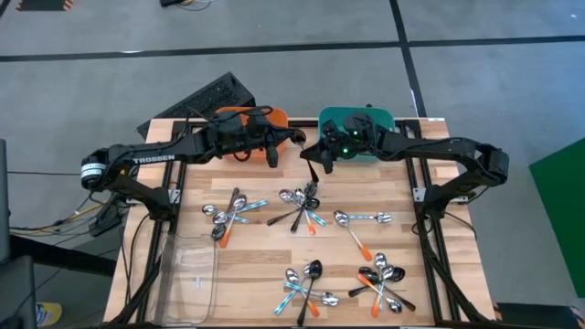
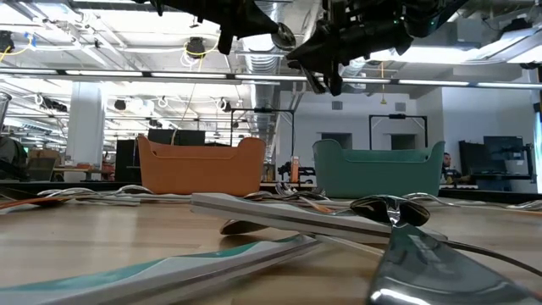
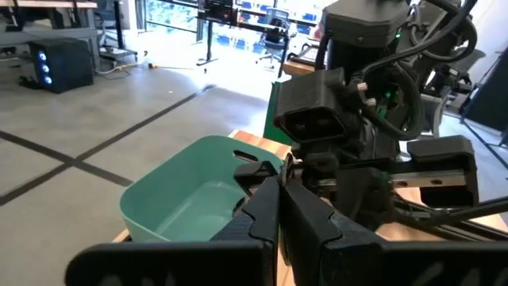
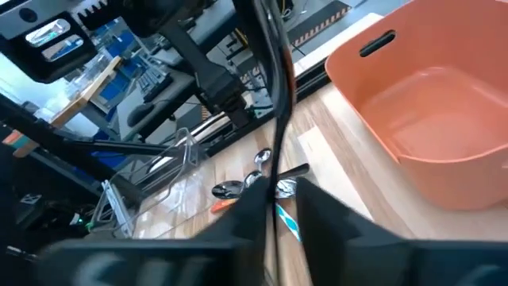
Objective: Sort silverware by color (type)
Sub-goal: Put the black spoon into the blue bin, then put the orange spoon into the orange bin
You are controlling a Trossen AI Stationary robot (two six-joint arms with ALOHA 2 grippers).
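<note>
you can see the right end effector [image 1: 313, 167] up in the air, just in front of the green bin [image 1: 382, 122]. its fingers are close together around a thin black spoon [image 4: 274, 87]; the right wrist view shows the dark handle running up between them. the spoon hangs clear of the desk [image 1: 256, 265].

the left end effector [image 1: 272, 157] is squeezed fully shut on the same spoon. it sits just beside the orange bin [image 1: 239, 117], a little way from the right end effector.

both arms reach in from the desk's outer sides and meet near the middle at the back, by the bins.

the rest of the silverware [image 1: 306, 208] lies on the desk in front of both end effectors, in small piles with orange, light-blue and black handles mixed together.

the low view shows both end effectors [image 2: 326, 76] well above the desk, and spoons [image 2: 398, 212] lying flat up close. the left wrist view shows the inside of the green bin [image 3: 190, 199], and the right wrist view shows inside the orange bin [image 4: 429, 119].
</note>
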